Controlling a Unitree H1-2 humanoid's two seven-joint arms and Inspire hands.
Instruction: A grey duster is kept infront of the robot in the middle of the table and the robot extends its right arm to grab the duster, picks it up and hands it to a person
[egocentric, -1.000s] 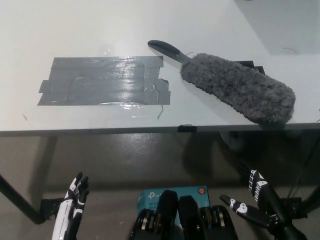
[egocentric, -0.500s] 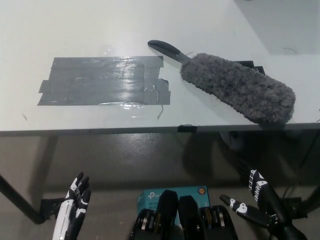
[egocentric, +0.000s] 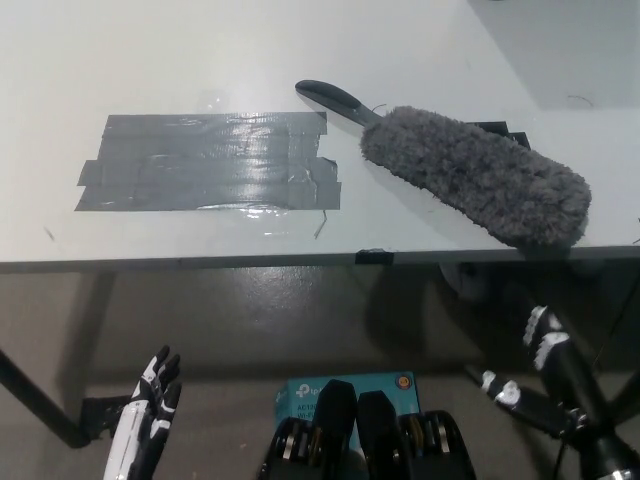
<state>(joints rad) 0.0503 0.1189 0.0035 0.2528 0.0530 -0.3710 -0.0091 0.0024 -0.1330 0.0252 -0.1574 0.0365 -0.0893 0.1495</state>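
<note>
Almost everything is left to do: my right hand (egocentric: 545, 375) is below the table edge, fingers spread and holding nothing — the reach just begun, no grasp, no lift, no handover yet. The grey duster (egocentric: 470, 175) lies flat on the white table (egocentric: 200, 60), near the front edge toward my right, its dark handle pointing away to the upper left. My left hand (egocentric: 150, 405) rests low at my side, fingers loosely apart, empty. I count one duster, one grey tape patch (egocentric: 205, 160) — no person in view.
</note>
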